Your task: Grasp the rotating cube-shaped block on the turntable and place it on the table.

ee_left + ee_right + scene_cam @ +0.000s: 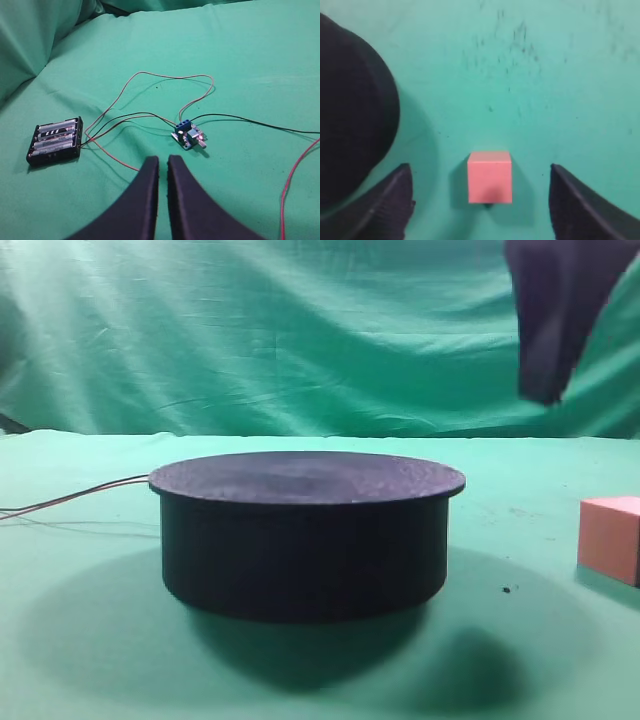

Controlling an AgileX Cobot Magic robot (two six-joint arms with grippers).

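While the turntable (305,530) stood bare-topped in the exterior high view, the cube-shaped block (611,538) sat on the table (80,640) to its right, with the right gripper (553,315) raised above it. From the left wrist, the left gripper (163,164) was clenched on nothing, over a battery holder (55,140) and small circuit board (187,134). From the right wrist, released fingers (387,207) straddled the block, touching neither side; the right arm was nearer.
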